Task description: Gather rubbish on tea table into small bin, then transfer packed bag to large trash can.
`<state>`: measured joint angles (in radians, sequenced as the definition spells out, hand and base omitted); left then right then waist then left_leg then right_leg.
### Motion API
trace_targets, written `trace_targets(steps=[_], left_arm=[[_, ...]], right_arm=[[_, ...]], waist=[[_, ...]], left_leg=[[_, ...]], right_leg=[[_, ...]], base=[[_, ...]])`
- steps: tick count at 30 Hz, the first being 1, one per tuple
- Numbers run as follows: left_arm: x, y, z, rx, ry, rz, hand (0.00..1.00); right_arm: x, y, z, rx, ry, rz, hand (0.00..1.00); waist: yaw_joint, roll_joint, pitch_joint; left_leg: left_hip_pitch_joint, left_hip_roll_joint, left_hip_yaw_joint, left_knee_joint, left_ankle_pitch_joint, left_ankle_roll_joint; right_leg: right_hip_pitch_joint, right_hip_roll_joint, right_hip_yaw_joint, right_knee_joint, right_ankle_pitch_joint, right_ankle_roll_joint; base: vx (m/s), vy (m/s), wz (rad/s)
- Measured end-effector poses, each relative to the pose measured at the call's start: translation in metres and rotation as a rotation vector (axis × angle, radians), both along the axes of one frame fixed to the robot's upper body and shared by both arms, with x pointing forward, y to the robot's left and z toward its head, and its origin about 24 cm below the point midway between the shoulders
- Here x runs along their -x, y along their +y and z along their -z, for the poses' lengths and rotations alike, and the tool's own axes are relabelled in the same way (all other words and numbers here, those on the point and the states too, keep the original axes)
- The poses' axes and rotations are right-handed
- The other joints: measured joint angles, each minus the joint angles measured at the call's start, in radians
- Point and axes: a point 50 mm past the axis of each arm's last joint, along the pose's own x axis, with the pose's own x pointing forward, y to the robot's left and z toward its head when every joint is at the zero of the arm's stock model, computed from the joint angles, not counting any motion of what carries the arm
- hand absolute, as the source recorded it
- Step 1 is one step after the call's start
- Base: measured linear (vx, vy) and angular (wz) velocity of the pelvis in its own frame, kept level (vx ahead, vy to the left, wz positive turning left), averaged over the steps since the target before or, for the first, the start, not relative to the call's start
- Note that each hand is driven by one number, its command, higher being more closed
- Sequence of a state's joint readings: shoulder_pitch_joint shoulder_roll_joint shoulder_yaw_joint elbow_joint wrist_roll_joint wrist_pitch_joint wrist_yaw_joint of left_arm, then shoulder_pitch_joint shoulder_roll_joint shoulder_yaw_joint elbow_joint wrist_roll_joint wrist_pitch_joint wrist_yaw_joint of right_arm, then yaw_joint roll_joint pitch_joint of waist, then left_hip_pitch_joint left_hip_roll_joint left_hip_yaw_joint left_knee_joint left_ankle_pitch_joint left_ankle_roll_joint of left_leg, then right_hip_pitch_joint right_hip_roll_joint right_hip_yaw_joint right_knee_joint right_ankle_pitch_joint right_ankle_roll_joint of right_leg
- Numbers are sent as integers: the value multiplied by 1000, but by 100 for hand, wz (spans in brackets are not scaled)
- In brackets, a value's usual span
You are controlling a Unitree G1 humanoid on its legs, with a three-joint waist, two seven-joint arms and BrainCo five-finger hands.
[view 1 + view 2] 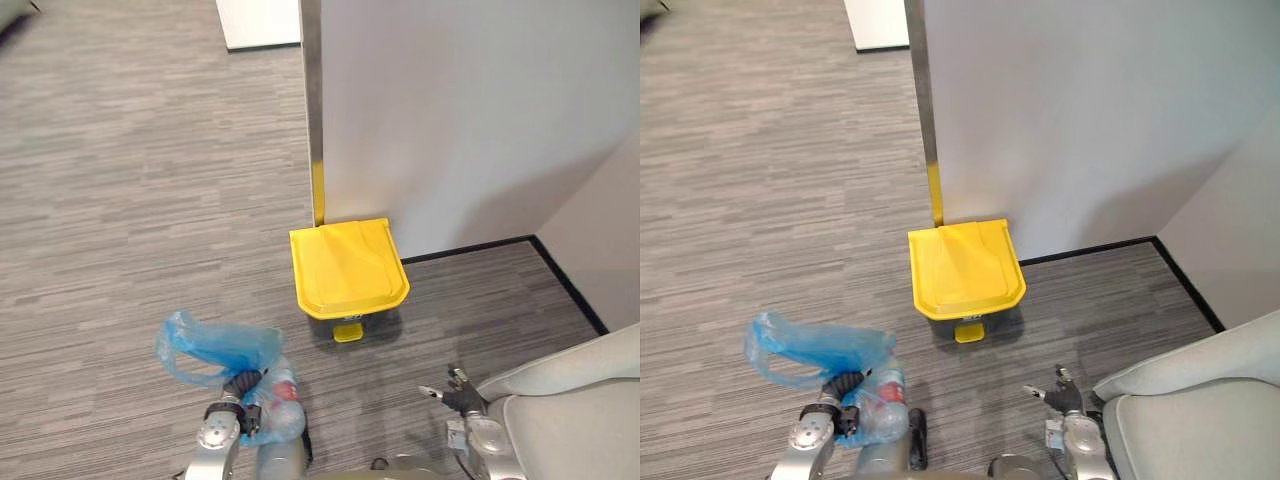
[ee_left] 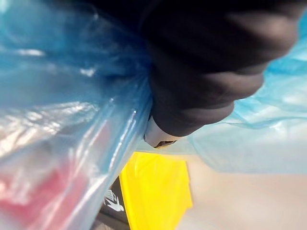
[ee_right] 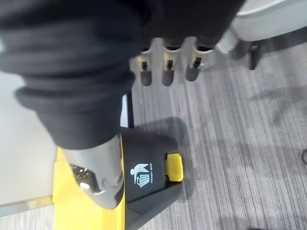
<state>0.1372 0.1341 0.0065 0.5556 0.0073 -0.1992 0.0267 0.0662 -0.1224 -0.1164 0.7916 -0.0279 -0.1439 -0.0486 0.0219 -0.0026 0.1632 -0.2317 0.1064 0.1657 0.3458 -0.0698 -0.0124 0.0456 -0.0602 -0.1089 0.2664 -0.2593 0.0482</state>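
Note:
My left hand (image 1: 240,388) is low on the left, shut on the gathered neck of a blue plastic bag (image 1: 215,350). The bag hangs above the grey carpet with a clear bottle with a red label (image 1: 283,392) and other rubbish inside; up close its blue film (image 2: 62,96) bunches against my hand (image 2: 201,72). The large trash can (image 1: 347,266), with a shut yellow lid and a yellow pedal (image 1: 348,332), stands against the white wall ahead, to the right of the bag. My right hand (image 1: 455,392) hovers low on the right, open and holding nothing, with its fingers (image 3: 166,67) above the carpet between the can and the seat.
A light grey seat (image 1: 580,400) fills the lower right corner beside my right hand. The white wall (image 1: 470,120), with a metal edge strip (image 1: 313,100) and black skirting (image 1: 470,248), stands behind the can. Open carpet (image 1: 120,180) spreads to the left.

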Motion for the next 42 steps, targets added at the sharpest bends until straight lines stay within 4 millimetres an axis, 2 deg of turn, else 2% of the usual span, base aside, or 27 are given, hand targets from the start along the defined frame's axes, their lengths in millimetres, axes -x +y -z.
trace_targets(steps=[2, 3, 5, 6, 7, 8, 10, 13, 14, 15, 17, 20, 22, 33, 42], left_arm=[[2, 1, 2, -1, 10, -6, 100], [4, 1, 3, 0, 15, -7, 100], [6, 1, 5, 2, 26, -7, 100], [7, 1, 5, 1, 30, -7, 100], [8, 2, 5, 1, 31, -8, 100], [10, 3, 7, -8, 43, -1, 100], [9, 5, 7, -19, 45, 10, 100], [6, 7, 7, -28, 46, 13, 100], [6, 8, 7, -31, 50, 14, 100], [6, 9, 7, -35, 52, 15, 100], [11, 5, 13, -20, 77, 10, 100], [11, 5, 13, -18, 79, 10, 100], [11, 5, 13, -16, 80, 11, 100], [18, 5, 19, -14, 113, -4, 100], [20, 6, 21, -14, 126, -6, 100]], right_arm=[[0, -2, 0, 6, 1, 4, 0], [0, -2, -1, 6, -1, 2, 0], [-7, 0, -3, 4, -17, -12, 0], [-8, 2, -3, 5, -14, -23, 0], [-8, 2, -3, 6, -13, -26, 0], [-4, 4, 1, 4, 6, -35, 0], [-3, 3, 2, 8, 16, -40, 0], [-4, 3, 2, 10, 18, -43, 0], [-4, 4, 3, 8, 25, -43, 0], [-3, 4, 4, 7, 29, -44, 0], [2, -3, 6, 24, 52, -40, 0], [2, -6, 5, 31, 52, -33, 0], [5, -8, 6, 35, 59, -31, 0], [17, -11, 11, 35, 96, -17, 0], [19, -11, 12, 35, 103, -14, 0]], waist=[[2, -13, -4], [3, -13, -4], [3, -9, -6], [3, -10, -6], [3, -10, -6], [-7, -10, -7], [-8, -13, -10], [-14, -12, -11], [-24, -17, -11], [-30, -29, -14], [-34, 8, -26], [-35, 21, -33], [-35, 18, -35], [-33, 26, -59], [-33, 19, -64]], left_leg=[[13, -43, 31, 24, -56, 26], [21, -54, 37, 26, -76, 25], [47, -78, 72, 27, -120, 45], [69, -91, 85, 19, -131, 48], [72, -92, 86, 19, -132, 49], [107, -96, 85, 15, -141, 65], [134, -90, 85, 2, -143, 66], [159, -66, 63, -11, -138, 58], [163, -63, 47, -6, -138, 42], [164, -73, 35, 2, -141, 29], [177, -35, 0, -5, -149, -3], [223, -6, -12, -92, -125, -43], [241, -1, -24, -128, -111, -54], [251, -12, -27, -176, -70, -35], [258, -19, -31, -228, -45, -42]], right_leg=[[-1, -51, 29, 30, -33, 34], [-3, -62, 41, 43, -40, 44], [-53, -97, 88, 168, -55, 68], [-100, -112, 105, 279, -53, 77], [-106, -114, 106, 292, -51, 80], [-155, -125, 108, 425, -40, 105], [-192, -119, 92, 441, -66, 70], [-283, -75, 56, 385, -72, 40], [-298, -62, 57, 284, -38, 21], [-292, -66, 58, 213, 54, 6], [-255, -27, 27, 188, 82, -16], [-205, 14, 11, 100, 105, -35], [-180, 26, 2, 60, 119, -39], [-116, 23, 2, -98, 218, -24], [-102, 24, -2, -165, 254, -20]], base=[[223, 229, -13], [164, 177, -38], [143, 130, -40], [137, 96, -23], [189, 88, -11], [208, 36, -3], [219, -15, 7], [217, -131, 22], [182, -172, 38], [196, -168, 45], [195, -171, 18], [108, -141, -4], [24, -77, 8], [-45, 25, 2], [-55, 2, 0]])
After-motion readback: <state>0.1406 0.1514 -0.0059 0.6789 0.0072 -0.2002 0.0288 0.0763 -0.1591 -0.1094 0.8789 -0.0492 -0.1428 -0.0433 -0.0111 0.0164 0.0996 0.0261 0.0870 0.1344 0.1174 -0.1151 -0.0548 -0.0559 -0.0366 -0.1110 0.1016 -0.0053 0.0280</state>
